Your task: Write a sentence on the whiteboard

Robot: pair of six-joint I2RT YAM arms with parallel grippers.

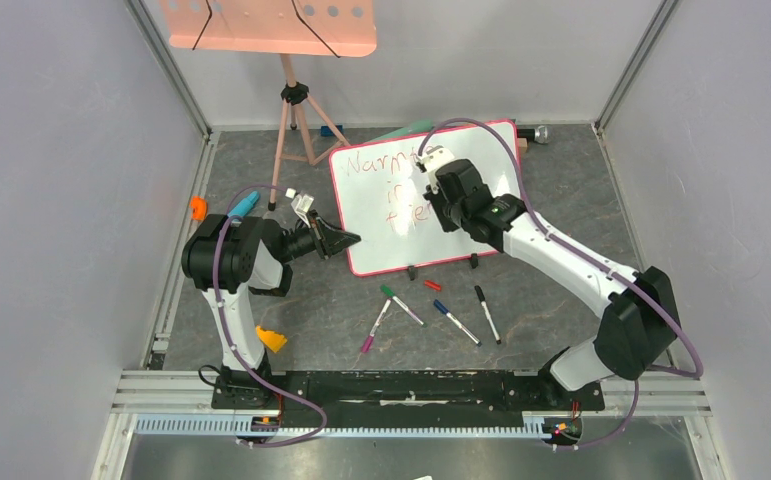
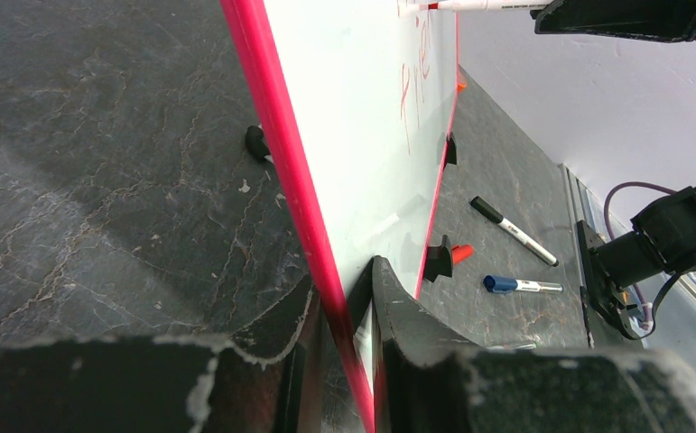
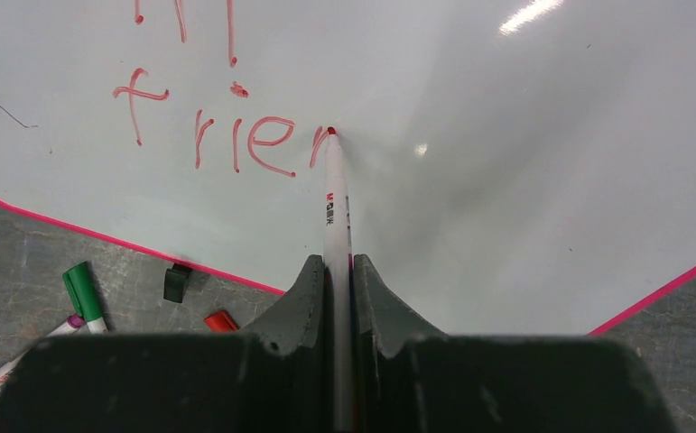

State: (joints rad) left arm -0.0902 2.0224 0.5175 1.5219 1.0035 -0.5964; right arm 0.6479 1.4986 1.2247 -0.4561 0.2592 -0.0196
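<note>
Two arms are at work at once. At 9 o'clock of the board, my left gripper [image 1: 333,240] is pinching the whiteboard [image 1: 366,232] by its pink-red rim, one finger on each face. The left wrist view shows that rim running straight down between the fingers. The board stands on its black clip feet at about 12 o'clock from the arm bases, tilted back with its face toward me.

Across it, the sentence [image 1: 376,162] starts with "Warm t" on the top line, and the right arm hides whatever follows. Below that is "in", and the third line has "frie" plus a short stroke of the next letter. Further right, my right gripper [image 3: 333,271] is pressed together on a red marker [image 3: 335,198]. Its tip touches the board at 3 o'clock of the "e", at the top of that short stroke.

I judge the writing well past halfway: two lines look done and the third is mid-word. If the word is "friendship", this letter and several more are left. Loose pens [image 1: 456,322] lie on the table at 6 o'clock of the board.
</note>
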